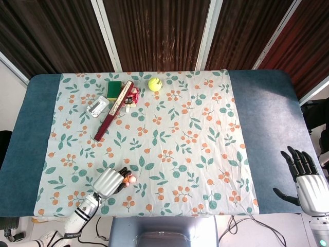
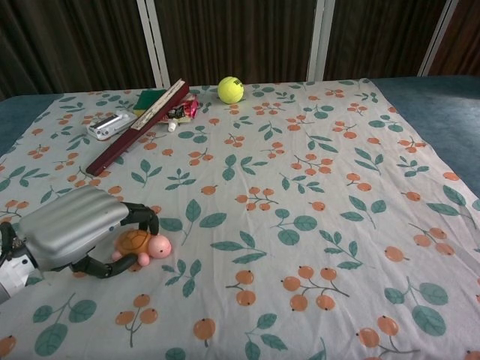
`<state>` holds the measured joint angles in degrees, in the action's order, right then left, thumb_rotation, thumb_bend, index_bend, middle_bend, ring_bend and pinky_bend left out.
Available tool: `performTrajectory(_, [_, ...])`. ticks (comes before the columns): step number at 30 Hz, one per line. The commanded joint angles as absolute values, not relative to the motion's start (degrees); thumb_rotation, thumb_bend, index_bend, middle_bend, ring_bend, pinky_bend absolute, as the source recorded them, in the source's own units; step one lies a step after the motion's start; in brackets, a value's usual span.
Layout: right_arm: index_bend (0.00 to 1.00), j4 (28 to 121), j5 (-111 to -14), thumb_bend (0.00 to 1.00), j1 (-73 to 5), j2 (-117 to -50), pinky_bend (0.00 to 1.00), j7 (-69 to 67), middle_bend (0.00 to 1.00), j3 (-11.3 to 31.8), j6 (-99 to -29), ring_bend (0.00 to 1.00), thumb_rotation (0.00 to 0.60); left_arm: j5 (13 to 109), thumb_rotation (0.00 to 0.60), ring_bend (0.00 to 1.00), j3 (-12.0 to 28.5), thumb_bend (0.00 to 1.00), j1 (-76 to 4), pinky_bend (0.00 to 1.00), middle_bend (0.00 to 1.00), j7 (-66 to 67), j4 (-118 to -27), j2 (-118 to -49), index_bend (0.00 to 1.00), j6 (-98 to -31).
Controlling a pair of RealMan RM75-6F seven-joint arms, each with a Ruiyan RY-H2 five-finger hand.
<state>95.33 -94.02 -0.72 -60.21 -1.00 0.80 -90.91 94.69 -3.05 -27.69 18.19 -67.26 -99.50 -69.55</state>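
Left hand (image 2: pixel 79 236) cupped over toy turtle (image 2: pixel 142 245), seemingly gripping it; right hand (image 1: pixel 307 181), well apart, spread open

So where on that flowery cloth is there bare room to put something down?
The whole middle and right of the cloth is free, from the tennis ball down to the near edge. So are the blue table strips beside it. It is crowded at the far left corner, around the long red box, and near the left hand with the toy turtle.
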Motion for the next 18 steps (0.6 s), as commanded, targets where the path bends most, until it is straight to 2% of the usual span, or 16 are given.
performTrajectory(1, [0.0,95.3,-94.0,0.22,-0.8,-60.2,0.0,-1.0,0.0,0.8,-90.8,0.0,0.6,94.6,0.6,1.0,-2.8,0.38,-27.7,1.0,0.54,18.2,-66.8,-99.7,0.49,-69.7])
performTrajectory(3, [0.0,95.3,-94.0,0.22,-0.8,-60.2,0.0,-0.9,0.0,0.8,-90.7,0.0,0.6,94.9,0.6,1.0,-2.7,0.38,-27.7,1.0,0.61,18.4,-66.1,-100.1,0.54,-70.3])
performTrajectory(7, [0.0,95.3,-94.0,0.22,-0.8,-60.2,0.0,-0.9,0.0,0.8,-90.8,0.0,0.6,96.0,0.6,1.0,-2.4,0.43,-27.3,1.0,0.77,18.6,-63.6,-101.6,0.7,-72.7])
performTrajectory(11, [0.0,95.4,-94.0,0.22,-0.8,-60.2,0.0,-0.9,0.0,0.8,-90.8,0.0,0.6,96.7,0.6,1.0,-2.4,0.48,-27.2,1.0,0.88,18.0,-61.6,-102.8,0.8,-74.1])
performTrajectory(16, [0.0,95.4,-93.9,0.22,-0.8,-60.2,0.0,-0.8,0.0,0.8,-90.7,0.0,0.6,97.3,0.6,1.0,-2.4,0.48,-27.1,1.0,0.89,17.1,-60.3,-103.7,0.8,-75.4])
performTrajectory(18, [0.0,95.4,-94.0,0.22,-0.7,-60.2,0.0,-0.9,0.0,0.8,-90.8,0.0,0.6,97.3,0.6,1.0,-2.5,0.48,-27.1,1.0,0.86,16.3,-60.1,-103.8,0.77,-75.3])
